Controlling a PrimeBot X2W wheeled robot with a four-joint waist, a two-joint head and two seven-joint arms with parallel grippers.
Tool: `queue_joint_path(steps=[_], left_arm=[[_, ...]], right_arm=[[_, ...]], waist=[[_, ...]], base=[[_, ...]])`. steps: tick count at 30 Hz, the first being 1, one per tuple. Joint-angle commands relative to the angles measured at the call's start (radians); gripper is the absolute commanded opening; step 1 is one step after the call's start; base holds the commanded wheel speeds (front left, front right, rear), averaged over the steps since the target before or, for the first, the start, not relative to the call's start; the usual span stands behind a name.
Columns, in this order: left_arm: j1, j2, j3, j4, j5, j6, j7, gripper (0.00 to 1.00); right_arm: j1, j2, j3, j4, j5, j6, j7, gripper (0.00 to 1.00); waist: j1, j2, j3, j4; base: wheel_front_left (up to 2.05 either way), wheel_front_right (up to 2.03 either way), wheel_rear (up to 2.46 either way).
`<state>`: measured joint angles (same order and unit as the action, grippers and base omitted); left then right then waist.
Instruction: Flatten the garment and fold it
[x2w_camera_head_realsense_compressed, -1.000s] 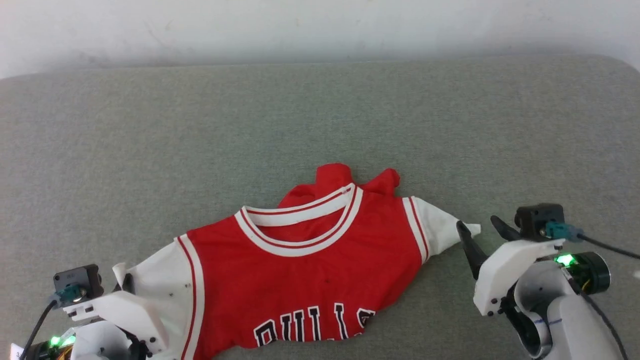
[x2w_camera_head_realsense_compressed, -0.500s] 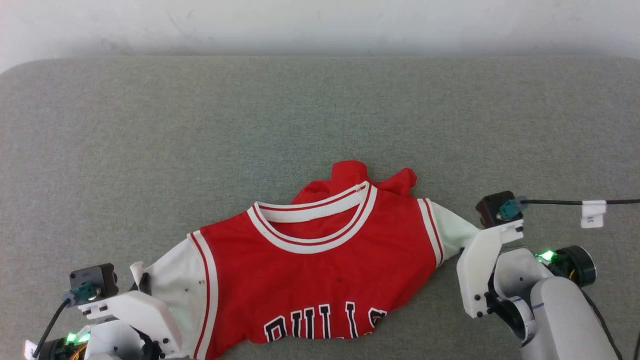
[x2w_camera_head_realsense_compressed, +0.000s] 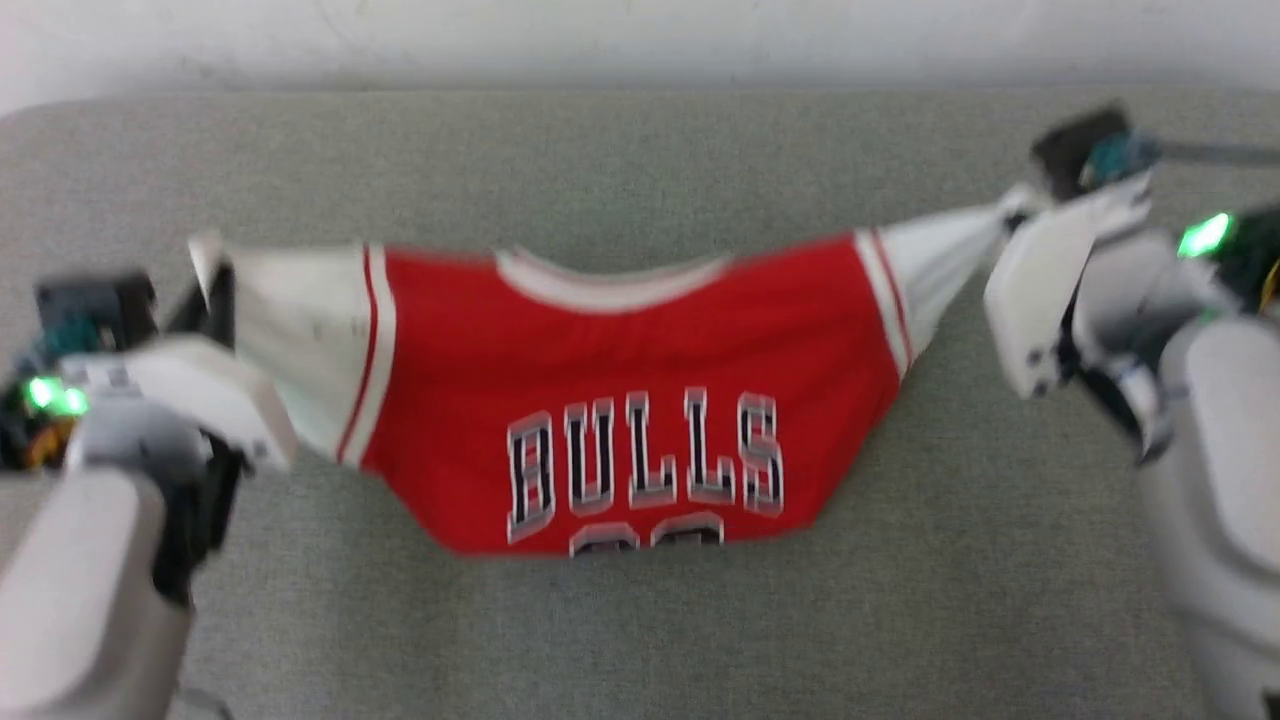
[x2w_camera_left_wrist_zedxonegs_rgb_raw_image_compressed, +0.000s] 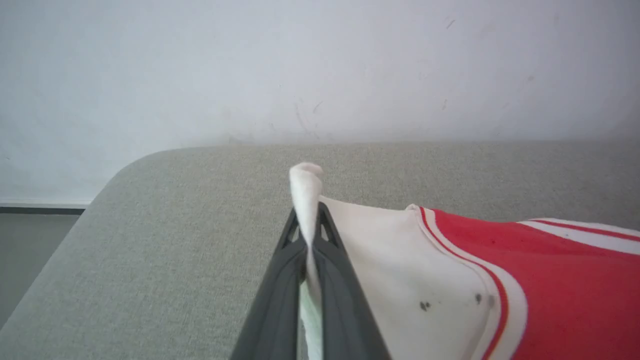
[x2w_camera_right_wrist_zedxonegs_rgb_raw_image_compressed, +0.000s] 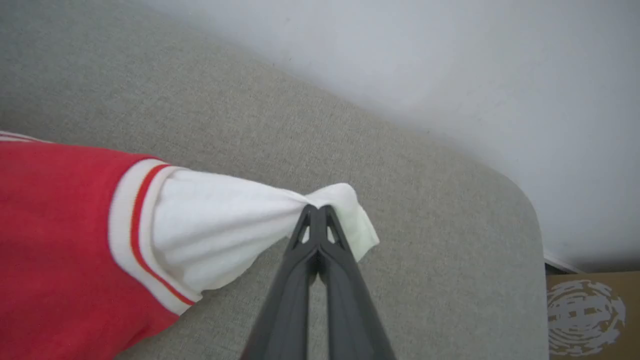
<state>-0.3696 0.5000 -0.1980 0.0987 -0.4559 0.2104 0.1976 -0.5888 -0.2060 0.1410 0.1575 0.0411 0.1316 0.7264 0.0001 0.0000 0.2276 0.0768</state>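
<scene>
Dark fingers of my left gripper (x2w_camera_left_wrist_zedxonegs_rgb_raw_image_compressed: 307, 216) pinch one white sleeve, and my right gripper (x2w_camera_right_wrist_zedxonegs_rgb_raw_image_compressed: 316, 212) pinches the other. The garment (x2w_camera_head_realsense_compressed: 640, 370) spans taut between them across the middle of the grey bench (x2w_camera_head_realsense_compressed: 640, 170). White wall (x2w_camera_left_wrist_zedxonegs_rgb_raw_image_compressed: 320, 65) runs behind its far edge; a cardboard box (x2w_camera_right_wrist_zedxonegs_rgb_raw_image_compressed: 590, 315) sits past its right corner.

A broad padded surface (x2w_camera_head_realsense_compressed: 640, 620), covered in grey-green woven cloth, stands against a scuffed white wall (x2w_camera_head_realsense_compressed: 640, 40). Its far edge runs along the wall, and its far left and far right corners are rounded off. The covering lies flat and unwrinkled from side to side. Over its middle the garment (x2w_camera_head_realsense_compressed: 640, 380), red with white sleeves, is drawn out left to right, both sleeve ends raised clear of the cloth. Blur makes it impossible to tell whether the red lower hem, on the near side, touches the surface.
</scene>
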Motion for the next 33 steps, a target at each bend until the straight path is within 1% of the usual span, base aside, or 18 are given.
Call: queue_joint_path(steps=[1, 3, 6, 8, 10, 13, 20, 21, 24, 27, 29, 33], left_arm=[[-0.06, 0.009, -0.002, 0.014, 0.013, -0.013, -0.003, 0.0], [-0.153, 0.019, -0.008, 0.038, 0.03, -0.026, -0.004, 0.0], [-0.291, 0.024, 0.003, 0.075, 0.042, -0.034, -0.022, 0.0], [-0.378, 0.024, 0.005, 0.101, 0.056, -0.033, -0.036, 0.0], [-0.463, 0.041, -0.013, 0.128, 0.091, -0.044, -0.04, 0.0], [-0.587, 0.048, -0.023, 0.164, 0.127, -0.049, -0.068, 0.0], [-0.842, 0.06, 0.017, 0.221, 0.196, 0.011, -0.219, 0.0], [-0.842, 0.06, 0.017, 0.221, 0.196, 0.011, -0.219, 0.0], [-0.92, 0.053, 0.04, 0.237, 0.201, 0.034, -0.295, 0.0], [-0.963, 0.045, 0.062, 0.251, 0.193, 0.045, -0.369, 0.0], [-0.969, 0.036, 0.073, 0.262, 0.178, 0.041, -0.398, 0.0], [-0.919, 0.029, 0.073, 0.309, 0.155, 0.021, -0.413, 0.0]], right_arm=[[-0.056, -0.016, 0.01, 0.006, 0.009, -0.001, -0.008, 0.0], [-0.15, -0.043, 0.036, 0.018, 0.013, -0.001, -0.013, 0.0], [-0.289, -0.042, 0.043, 0.036, 0.056, -0.001, -0.021, 0.0], [-0.378, -0.06, 0.057, 0.055, 0.058, -0.001, -0.036, 0.0], [-0.466, -0.082, 0.075, 0.073, 0.049, -0.001, -0.048, 0.0], [-0.587, -0.105, 0.091, 0.102, 0.024, -0.001, -0.091, 0.0], [-0.831, -0.09, 0.072, 0.172, -0.053, -0.001, -0.25, 0.0], [-0.831, -0.09, 0.072, 0.172, -0.053, -0.001, -0.25, 0.0], [-0.901, -0.069, 0.032, 0.2, -0.085, -0.001, -0.323, 0.0], [-0.945, -0.055, 0.008, 0.233, -0.107, -0.001, -0.372, 0.0], [-0.955, -0.05, -0.004, 0.25, -0.111, -0.001, -0.399, 0.0], [-0.925, -0.045, -0.012, 0.284, -0.105, -0.001, -0.433, 0.0]], waist=[[-0.0001, 0.0, 0.031, 0.002], [-0.0001, 0.0, 0.056, -0.001], [-0.0001, 0.0, 0.11, -0.011], [-0.0001, 0.0, 0.142, -0.016], [-0.0001, 0.0, 0.179, -0.02], [-0.0001, 0.0, 0.219, -0.026], [-0.0001, 0.0, 0.279, -0.053], [-0.0001, 0.0, 0.279, -0.053], [-0.0001, 0.0, 0.282, -0.06], [-0.0001, 0.0, 0.277, -0.062], [-0.0001, 0.0, 0.271, -0.062], [-0.0001, 0.0, 0.255, -0.059]], base=[[0.0, 0.0, 0.0], [0.0, 0.0, 0.0], [0.0, 0.0, 0.0], [0.0, 0.0, 0.0], [0.0, 0.0, 0.0], [0.0, 0.0, 0.0], [0.0, 0.0, 0.0], [0.0, 0.0, 0.0], [0.0, 0.0, 0.0], [0.0, 0.0, 0.0], [0.0, 0.0, 0.0], [0.0, 0.0, 0.0]])
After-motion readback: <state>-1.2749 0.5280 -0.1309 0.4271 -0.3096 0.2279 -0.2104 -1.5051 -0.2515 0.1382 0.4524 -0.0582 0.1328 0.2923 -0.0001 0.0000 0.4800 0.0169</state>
